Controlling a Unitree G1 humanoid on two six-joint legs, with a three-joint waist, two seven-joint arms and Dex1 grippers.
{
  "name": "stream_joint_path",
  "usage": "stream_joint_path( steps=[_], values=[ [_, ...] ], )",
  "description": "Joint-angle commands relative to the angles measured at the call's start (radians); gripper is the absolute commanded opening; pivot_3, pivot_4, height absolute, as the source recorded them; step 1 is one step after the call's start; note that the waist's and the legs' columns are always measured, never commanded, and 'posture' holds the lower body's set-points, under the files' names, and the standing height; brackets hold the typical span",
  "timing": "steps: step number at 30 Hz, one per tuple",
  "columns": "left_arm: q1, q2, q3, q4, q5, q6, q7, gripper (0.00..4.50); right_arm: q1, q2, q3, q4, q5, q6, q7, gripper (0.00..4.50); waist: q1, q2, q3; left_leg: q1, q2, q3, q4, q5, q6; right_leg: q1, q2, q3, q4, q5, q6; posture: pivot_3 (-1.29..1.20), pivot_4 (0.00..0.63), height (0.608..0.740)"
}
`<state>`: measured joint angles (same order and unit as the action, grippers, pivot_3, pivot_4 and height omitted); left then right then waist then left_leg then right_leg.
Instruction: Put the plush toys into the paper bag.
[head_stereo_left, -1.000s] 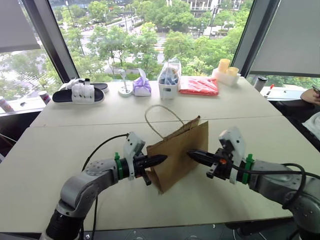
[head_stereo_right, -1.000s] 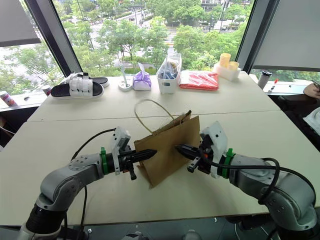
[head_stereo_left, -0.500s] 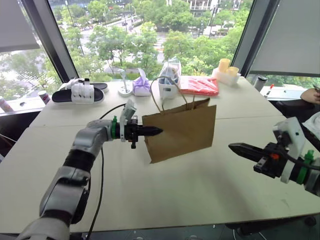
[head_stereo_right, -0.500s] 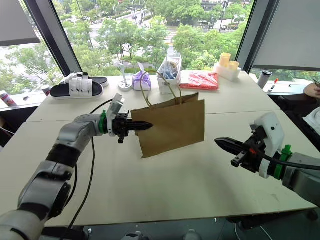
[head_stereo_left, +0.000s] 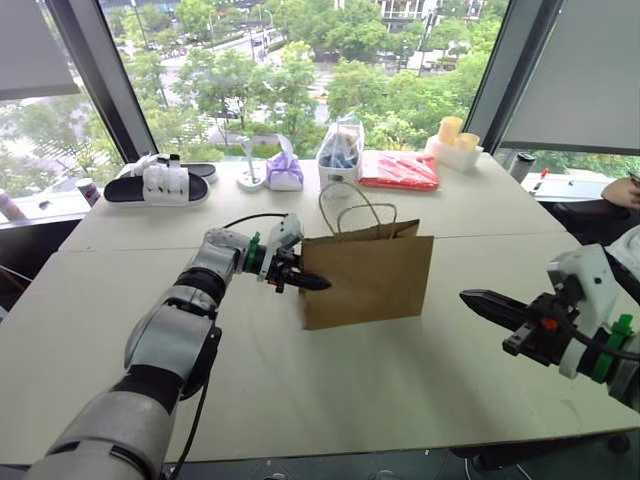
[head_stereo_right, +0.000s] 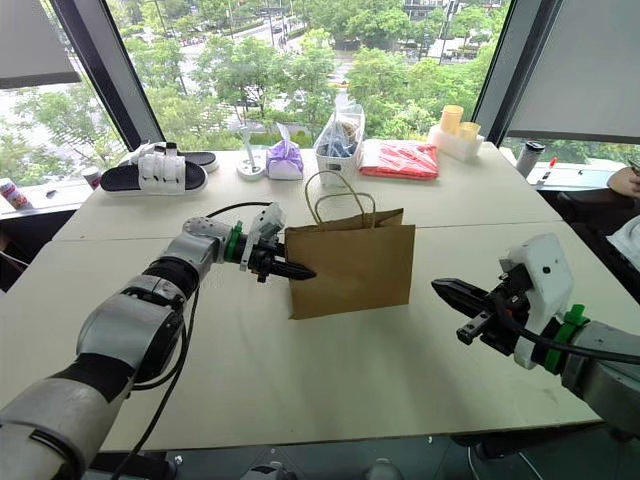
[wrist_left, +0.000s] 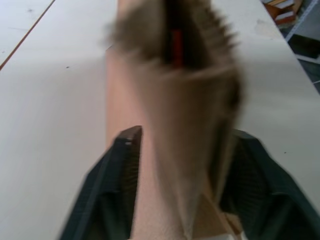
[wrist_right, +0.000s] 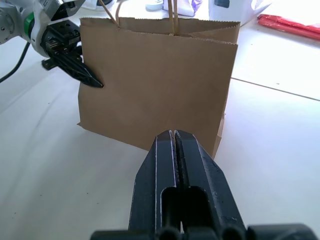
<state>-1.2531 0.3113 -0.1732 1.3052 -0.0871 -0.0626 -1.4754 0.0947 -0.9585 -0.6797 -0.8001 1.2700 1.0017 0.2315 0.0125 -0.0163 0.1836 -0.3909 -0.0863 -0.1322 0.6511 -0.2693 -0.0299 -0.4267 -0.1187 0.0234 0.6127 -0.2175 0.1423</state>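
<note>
The brown paper bag (head_stereo_left: 370, 277) stands upright on the table, its twine handles (head_stereo_left: 352, 207) up. My left gripper (head_stereo_left: 316, 283) is at the bag's left side edge, open, with one finger on each side of the paper; the left wrist view shows the black fingers (wrist_left: 122, 170) spread around the bag's narrow side (wrist_left: 172, 125). A blurred reddish streak shows in the bag's mouth. My right gripper (head_stereo_left: 472, 298) hovers to the right of the bag, shut and empty, pointing at it. The plush toys are hidden.
Along the far table edge lie black-and-white slippers (head_stereo_left: 157, 185), a purple tied pouch (head_stereo_left: 285, 173), a clear plastic bag of blue items (head_stereo_left: 340, 155), a flat red packet (head_stereo_left: 398, 172) and yellow cups (head_stereo_left: 450, 135). A person's hand (head_stereo_left: 625, 190) rests at the far right.
The bag, tilted and lifted half a second ago, now stands flat on the table, a little farther right. My left gripper has opened on its edge. The right gripper has drawn away to the right.
</note>
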Motion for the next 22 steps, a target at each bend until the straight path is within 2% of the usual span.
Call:
stream_joint_path(
  steps=[1,2,5,9,11,16,19,22],
  values=[
    [-0.029,0.021,0.042,-0.008,0.017,-0.025,0.005,4.26,0.008,-0.006,0.005,-0.024,-0.014,-0.035,0.004,0.0,0.0,0.0,0.0,0.0,0.0,0.0,0.0,0.0,0.0,0.0,0.0,0.0,0.0,0.0,0.0,0.0,0.15,0.74],
    [-0.026,0.028,0.052,-0.012,0.018,-0.029,0.008,4.45,0.008,-0.009,0.015,-0.021,-0.02,-0.04,0.007,0.0,0.0,0.0,0.0,0.0,0.0,0.0,0.0,0.0,0.0,0.0,0.0,0.0,0.0,0.0,0.0,0.0,0.15,0.74],
    [0.001,0.087,0.096,-0.045,0.007,-0.054,0.055,4.45,-0.022,-0.021,0.072,0.002,-0.047,-0.057,0.035,0.0,-0.006,-0.001,0.001,0.0,0.0,0.0,0.0,0.0,0.0,0.0,0.0,0.0,0.0,0.0,0.0,0.0,0.15,0.74],
    [0.061,0.185,0.18,-0.154,-0.05,0.021,0.067,4.45,-0.076,-0.037,0.176,0.045,-0.129,-0.088,0.109,0.0,-0.025,-0.001,0.0,0.001,0.0,-0.001,-0.001,0.0,0.0,-0.001,0.0,0.0,0.002,0.0,0.0,0.0,0.15,0.74],
    [0.117,0.221,0.218,-0.273,-0.088,0.094,0.076,4.45,-0.108,-0.04,0.222,0.068,-0.164,-0.099,0.136,0.0,-0.025,-0.001,0.0,0.001,0.001,-0.001,-0.001,0.0,0.0,-0.001,0.001,0.0,0.002,0.0,0.0,0.0,0.15,0.74],
    [0.393,0.274,0.285,-0.807,-0.224,0.394,0.154,4.45,-0.161,-0.039,0.297,0.11,-0.23,-0.116,0.201,0.0,-0.023,0.0,0.0,0.0,0.004,-0.002,-0.001,0.0,0.0,-0.001,0.0,0.0,0.001,0.0,0.0,0.0,0.15,0.74],
    [0.61,0.272,0.339,-1.193,-0.344,0.615,0.284,4.45,-0.192,-0.039,0.327,0.136,-0.254,-0.118,0.239,0.0,-0.024,-0.001,0.0,0.0,0.004,-0.004,-0.001,0.0,0.0,-0.001,0.0,0.001,0.001,0.0,0.0,0.0,0.15,0.74],
    [0.749,0.249,0.375,-1.441,-0.436,0.753,0.411,4.45,-0.228,-0.031,0.358,0.172,-0.294,-0.13,0.271,0.0,-0.022,-0.001,0.0,0.0,0.005,-0.005,0.0,0.0,-0.001,-0.001,0.0,0.001,0.001,0.0,0.0,0.0,0.15,0.74]
  ],
)
